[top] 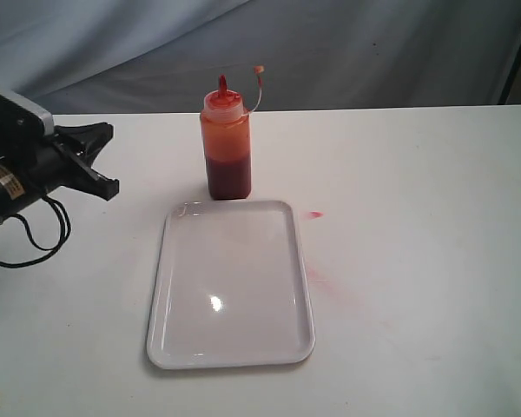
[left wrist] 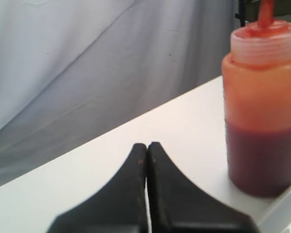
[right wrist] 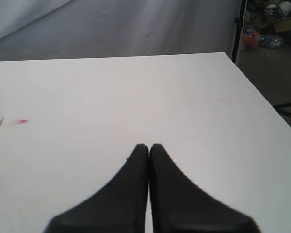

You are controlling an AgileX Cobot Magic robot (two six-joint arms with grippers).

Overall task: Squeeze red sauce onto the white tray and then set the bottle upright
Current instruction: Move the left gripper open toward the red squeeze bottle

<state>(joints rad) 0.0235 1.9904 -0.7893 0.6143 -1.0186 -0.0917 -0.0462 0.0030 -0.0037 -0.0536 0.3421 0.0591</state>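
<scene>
The bottle point(top: 226, 143) stands upright on the table just behind the white tray point(top: 230, 282), with dark red sauce point(top: 229, 178) in its lower part and its small cap hanging off the red nozzle. The tray's glossy surface shows only a glare spot. My left gripper point(top: 108, 130) hovers left of the bottle and apart from it, shut and empty. In the left wrist view the gripper point(left wrist: 147, 144) is shut, with the bottle point(left wrist: 262, 121) off to one side. My right gripper point(right wrist: 149, 145) is shut and empty over bare table, out of the exterior view.
A small red drop point(top: 314, 214) lies on the white table right of the tray. Faint pink smears point(top: 330, 287) run beside the tray's right rim. A grey cloth backdrop hangs behind the table. The table's edge point(right wrist: 242, 73) and a black stand are near the right arm.
</scene>
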